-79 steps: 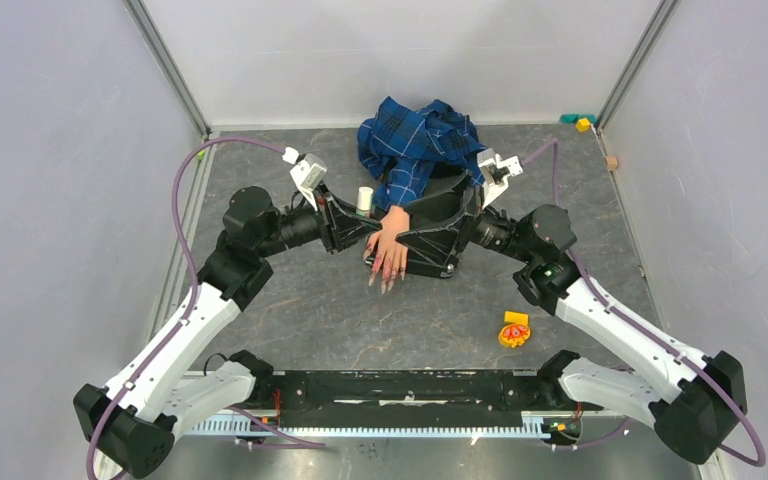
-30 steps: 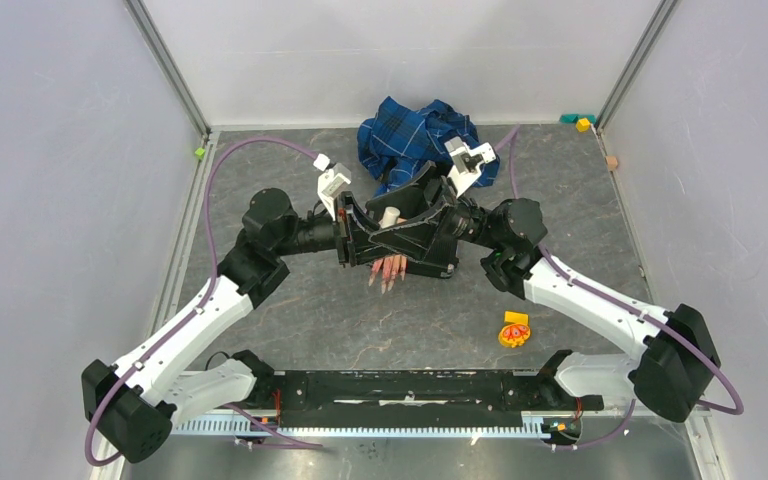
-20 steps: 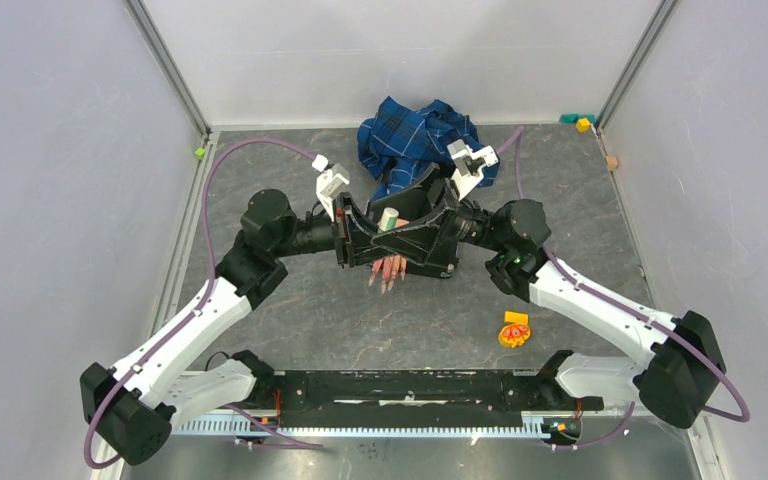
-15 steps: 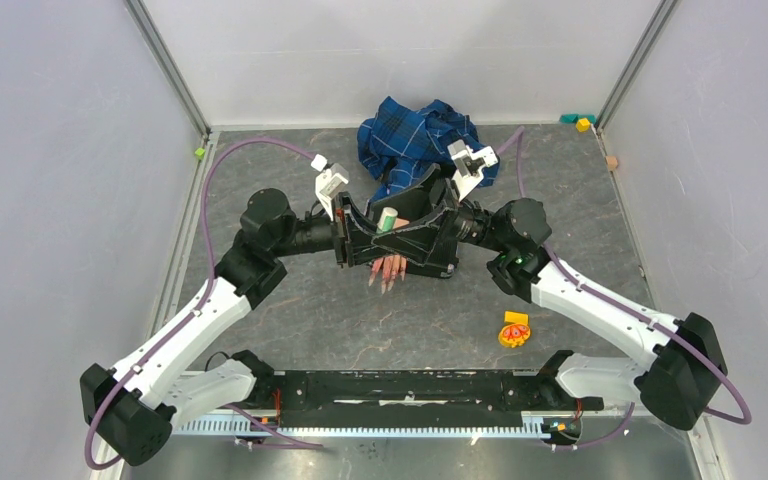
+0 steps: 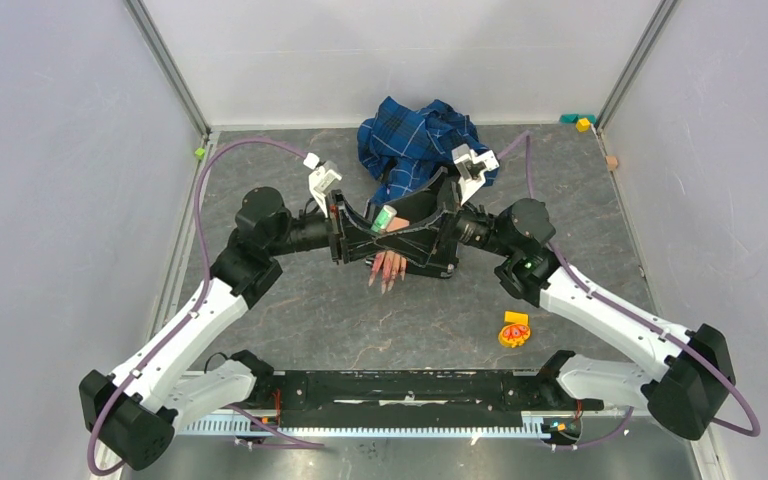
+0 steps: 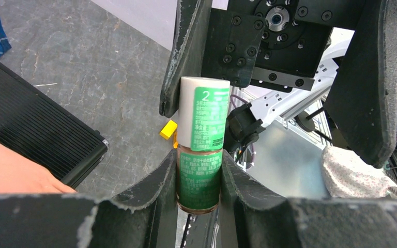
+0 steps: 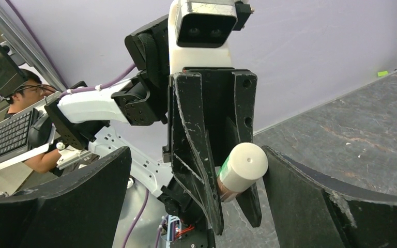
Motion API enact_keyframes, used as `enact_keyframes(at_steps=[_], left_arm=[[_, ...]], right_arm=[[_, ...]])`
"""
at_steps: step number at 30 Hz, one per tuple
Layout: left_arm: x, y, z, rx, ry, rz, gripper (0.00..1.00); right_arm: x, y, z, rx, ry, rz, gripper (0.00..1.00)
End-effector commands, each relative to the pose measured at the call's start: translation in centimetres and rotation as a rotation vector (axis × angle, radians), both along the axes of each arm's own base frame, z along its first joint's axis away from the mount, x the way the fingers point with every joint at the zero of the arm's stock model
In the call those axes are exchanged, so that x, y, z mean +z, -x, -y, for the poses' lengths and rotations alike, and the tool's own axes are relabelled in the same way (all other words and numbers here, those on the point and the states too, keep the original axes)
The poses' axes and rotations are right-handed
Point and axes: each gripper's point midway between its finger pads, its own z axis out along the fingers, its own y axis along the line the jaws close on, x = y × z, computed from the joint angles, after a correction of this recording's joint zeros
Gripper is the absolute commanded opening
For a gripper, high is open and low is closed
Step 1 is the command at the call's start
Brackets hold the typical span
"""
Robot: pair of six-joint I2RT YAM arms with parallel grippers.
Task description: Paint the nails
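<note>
My left gripper (image 5: 380,226) is shut on a nail polish bottle (image 5: 384,216) with a white cap and a green label, seen close in the left wrist view (image 6: 200,150). My right gripper (image 5: 406,230) faces it with its jaws open wide around the white cap (image 7: 244,164), which lies close to one finger (image 7: 315,201). Both grippers hang over the mannequin hand (image 6: 15,173). Its long pointed pink-red nails (image 5: 388,272) stick out below them. The blue plaid sleeve (image 5: 415,140) lies behind.
A black ribbed block (image 6: 36,129) lies under the hand. An orange and yellow object (image 5: 512,329) sits at the near right. Small coloured blocks (image 5: 582,122) lie in the far right corner. Grey walls enclose the table.
The left gripper has turned the bottle a little, and the green label shows from above. The right gripper's open jaws now bracket the cap.
</note>
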Motion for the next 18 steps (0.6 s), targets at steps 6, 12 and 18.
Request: enact_keyframes(at_steps=[6, 12, 18], left_arm=[[0.9, -4.6, -2.3, 0.240, -0.003, 0.026, 0.02], [0.9, -4.9, -2.8, 0.267, -0.010, 0.031, 0.02], [1.0, -5.2, -3.2, 0.292, -0.012, 0.038, 0.02]], right_arm=[[3.0, 4.2, 1.4, 0.106, -0.051, 0.098, 0.97], [3.9, 4.8, 2.1, 0.108, -0.069, 0.114, 0.97], [4.4, 5.1, 2.7, 0.096, -0.070, 0.129, 0.97]])
